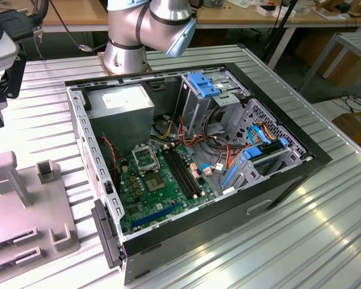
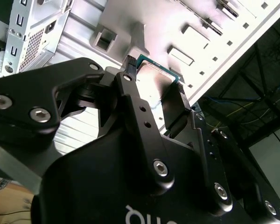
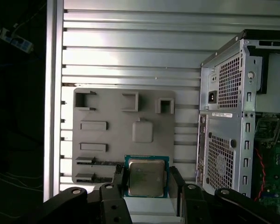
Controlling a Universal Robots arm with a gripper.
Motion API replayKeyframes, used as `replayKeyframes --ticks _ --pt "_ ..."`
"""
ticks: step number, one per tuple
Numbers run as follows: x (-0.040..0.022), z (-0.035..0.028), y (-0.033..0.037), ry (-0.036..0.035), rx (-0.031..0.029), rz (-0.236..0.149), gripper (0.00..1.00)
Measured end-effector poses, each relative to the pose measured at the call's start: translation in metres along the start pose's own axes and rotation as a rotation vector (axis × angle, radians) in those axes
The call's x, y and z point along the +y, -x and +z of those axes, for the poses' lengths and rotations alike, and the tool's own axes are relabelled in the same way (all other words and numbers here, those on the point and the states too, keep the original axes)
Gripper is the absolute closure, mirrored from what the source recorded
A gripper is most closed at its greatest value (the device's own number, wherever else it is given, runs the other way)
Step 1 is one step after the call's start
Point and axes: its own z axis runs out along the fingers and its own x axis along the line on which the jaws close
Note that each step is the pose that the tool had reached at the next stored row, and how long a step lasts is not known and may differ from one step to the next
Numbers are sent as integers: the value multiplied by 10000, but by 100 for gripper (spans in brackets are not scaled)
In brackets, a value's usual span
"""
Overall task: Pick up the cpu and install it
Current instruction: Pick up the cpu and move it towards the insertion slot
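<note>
Silver-topped cpu (image 3: 146, 177) w/ thin green rim is pinched betw. the two black fingers (image 3: 119, 179) of the claw (image 3: 147, 179), which is clamped on opposite edges of the chip. In the first wrist view it hangs beside the open PC case (image 3: 226, 116), off the case's vented rear end. Next to the case and under the chip, a grey fixture plate (image 3: 107, 135) lies on the ribbed metal counter (image 3: 130, 51). Inside the case, in the exterior view, a black socket (image 1: 145, 159) w/ metal frame sits near the grey PSU box (image 1: 121, 103).
</note>
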Motion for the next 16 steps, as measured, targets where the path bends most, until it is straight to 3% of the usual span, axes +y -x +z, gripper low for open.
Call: replayKeyframes --ticks 16 --pt "-11 -5 170 -1 1 0 53"
